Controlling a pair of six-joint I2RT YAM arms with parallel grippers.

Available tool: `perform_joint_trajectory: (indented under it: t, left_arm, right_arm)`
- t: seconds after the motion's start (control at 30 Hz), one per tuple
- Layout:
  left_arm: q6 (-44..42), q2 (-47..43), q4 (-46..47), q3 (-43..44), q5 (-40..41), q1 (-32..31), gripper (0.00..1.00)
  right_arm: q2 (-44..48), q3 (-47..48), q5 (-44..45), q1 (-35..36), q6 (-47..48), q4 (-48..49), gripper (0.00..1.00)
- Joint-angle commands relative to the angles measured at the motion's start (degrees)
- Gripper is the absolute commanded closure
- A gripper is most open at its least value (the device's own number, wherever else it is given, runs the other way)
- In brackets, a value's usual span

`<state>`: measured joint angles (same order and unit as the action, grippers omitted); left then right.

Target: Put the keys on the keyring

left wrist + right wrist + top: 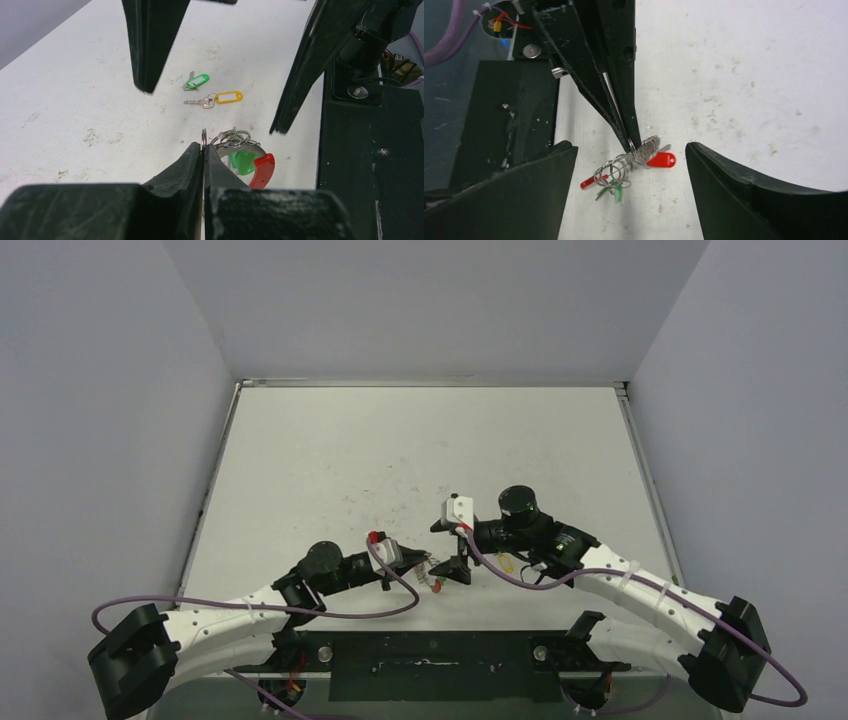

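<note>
Left claw (204, 150) pinches silvery coiled wire keyring with red plastic segment (235, 139) at white tabletop (75, 100) near edge. Right claw (629, 150) gapes astride it, empty. Green-tagged key (197, 81) and yellow-tagged key (220, 98) lie apart. Risk: thin wire slips the narrow pinch.

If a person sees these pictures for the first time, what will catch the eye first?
The left gripper is shut on the keyring, a silvery coil with a red segment, close to the near edge of the white table. The right gripper stands open, one finger on either side of the ring. Beyond, a green key and a yellow key lie loose.
</note>
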<state>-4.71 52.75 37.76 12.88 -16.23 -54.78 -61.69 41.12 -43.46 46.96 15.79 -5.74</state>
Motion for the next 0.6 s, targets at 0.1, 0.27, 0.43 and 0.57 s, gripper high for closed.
perform_joint_trajectory:
  t: [0.1, 0.27, 0.43, 0.57]
  left_arm:
    - [-1.1, -5.9, 1.5, -1.3, 1.4, -0.4, 1.00]
    - [-4.4, -10.8, -1.0, -2.8, 0.7, -0.4, 1.00]
    - [-14.2, -16.2, -2.1, -4.8, -4.1, -0.5, 1.00]
    - [-22.0, -19.5, -4.8, -5.1, -7.2, -0.6, 1.00]
  right_arm:
    - [11.9, -3.9, 7.5, 0.2, 3.1, 8.0, 0.01]
    - [16.9, -6.5, 13.7, 0.2, 2.9, 9.8, 0.00]
    - [20.9, -9.4, 15.9, 0.2, 4.6, 12.7, 0.00]
    - [21.5, -10.1, 12.2, 0.2, 7.2, 12.5, 0.00]
